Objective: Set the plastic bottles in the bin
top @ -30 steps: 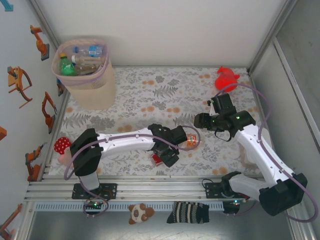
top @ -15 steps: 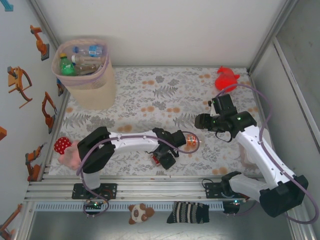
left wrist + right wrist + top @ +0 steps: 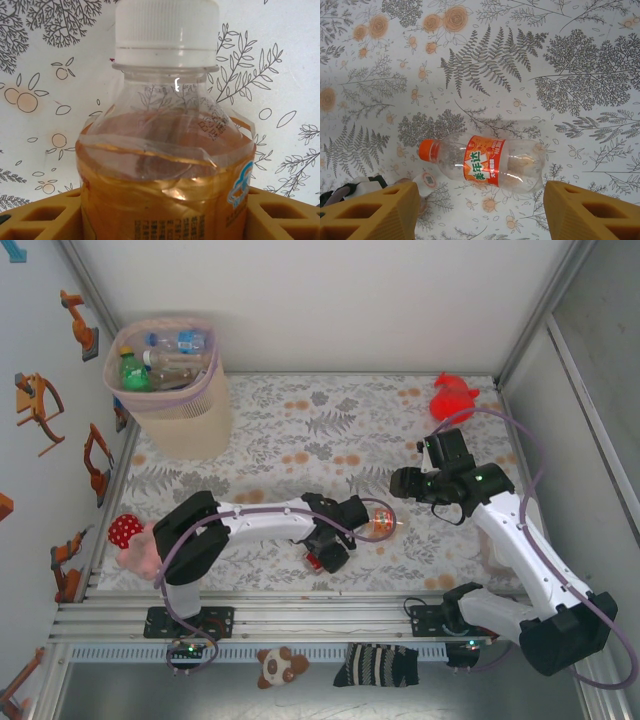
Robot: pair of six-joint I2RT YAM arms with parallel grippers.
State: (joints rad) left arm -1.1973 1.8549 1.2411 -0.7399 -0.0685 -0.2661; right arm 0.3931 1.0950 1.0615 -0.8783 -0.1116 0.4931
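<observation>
Near edge, left side: a pink-and-red plush toy (image 3: 130,540) lies against the side wall.

The left arm (image 3: 270,523) lies low across the worktop (image 3: 300,440), reaching toward the centre. At its tip is a white-capped bottle (image 3: 384,523) with an orange label.

Left fingers (image 3: 40,215): yellow, one on each side of the white-capped bottle. Both are closing on the label, not yet gripping it. The cap points toward the wrist camera's side. I cannot tell whether the bottle rests on the worktop or is raised.

Just beyond, to the right, are the right fingers (image 3: 370,210). They are spread wide with nothing between them, above an orange-capped bottle (image 3: 485,160) and clear of it. That bottle is clear with an orange label and lies on its side on the worktop.

Far right: a red plush toy (image 3: 452,398) on the worktop.

Far left corner: the bin (image 3: 185,430), beige with a pinkish liner, stands upright. Several bottles are inside, among them a green bottle (image 3: 133,372) and a clear bottle with a blue label (image 3: 182,340).
</observation>
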